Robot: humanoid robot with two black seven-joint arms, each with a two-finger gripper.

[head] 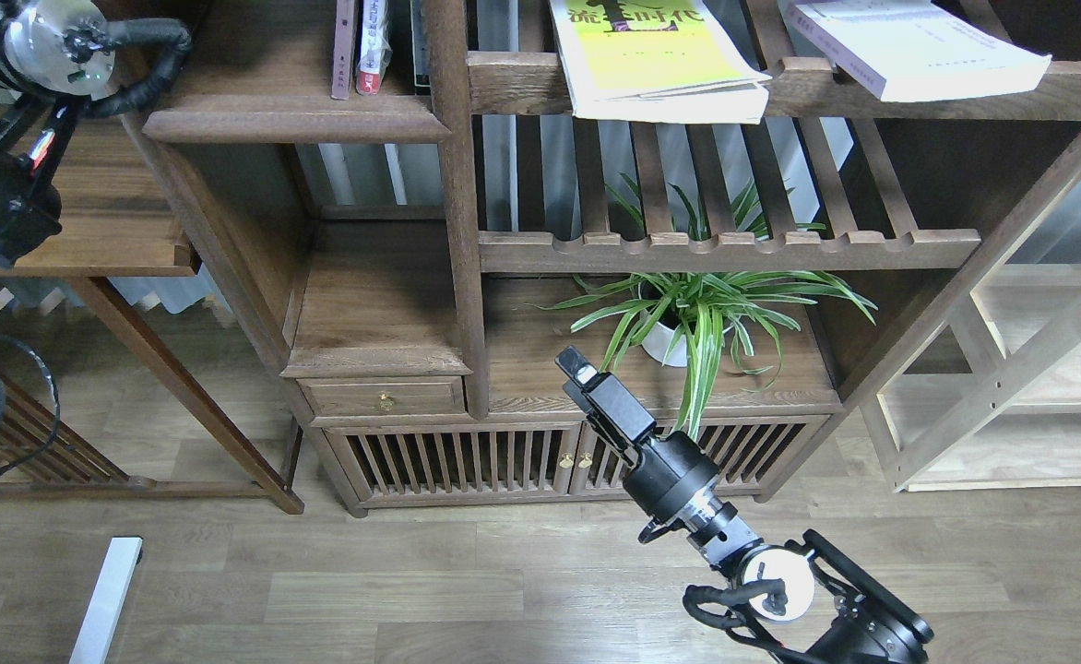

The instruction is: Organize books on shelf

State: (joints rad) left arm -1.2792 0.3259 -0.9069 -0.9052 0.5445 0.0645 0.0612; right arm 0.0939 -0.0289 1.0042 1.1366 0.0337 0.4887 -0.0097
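Right tool [576, 363]: grip unclear, empty; yellow-green book [651, 55] lies flat, overhanging forward.

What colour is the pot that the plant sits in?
White; the pot shows only in the head view, half hidden by green leaves.

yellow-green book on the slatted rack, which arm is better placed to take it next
Right, as a judgement. The right hand points up and to the left, below the yellow-green book. The left arm sits far left, beyond the shelf, its hand out of view.
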